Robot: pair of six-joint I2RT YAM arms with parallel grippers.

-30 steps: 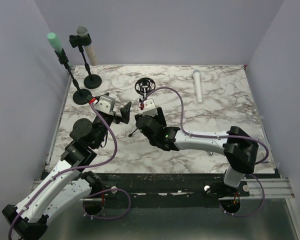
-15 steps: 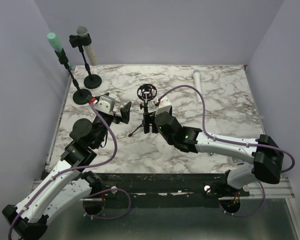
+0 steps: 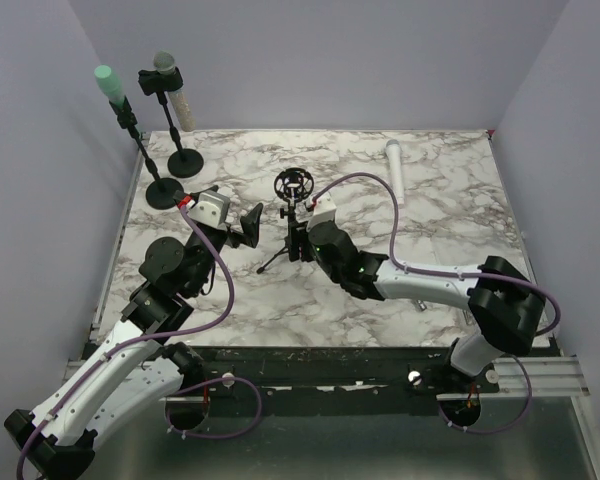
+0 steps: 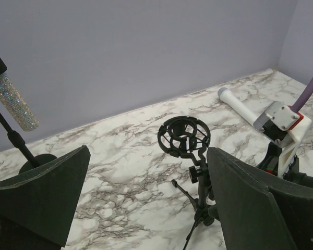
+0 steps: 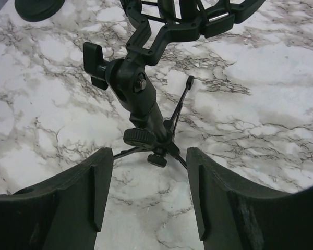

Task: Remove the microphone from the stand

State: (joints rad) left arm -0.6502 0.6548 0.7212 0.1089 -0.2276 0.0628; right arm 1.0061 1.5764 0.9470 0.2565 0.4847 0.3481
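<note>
The marble bench point(image 3: 418, 237) carried a small tripod stand point(image 3: 292, 215) at its middle. The left pincer point(image 3: 245, 228) hung wide open and empty just left of it. The right pincer point(image 5: 148, 156) stood open astride the stand's stem, apparently not touching it. The stand's cradle point(image 4: 182, 136) was empty. The white microphone point(image 3: 394, 172) lay far right, well apart. The grasp looked unfinished, with the right pincer still closing.

Left arm point(image 3: 130, 345) is angled up the table's point(image 3: 460, 190) left side, left gripper point(image 3: 246, 226) spread wide. Right arm point(image 3: 420, 285) reaches in from the near-right corner, right gripper point(image 3: 298, 244) half open mid-table.
</note>
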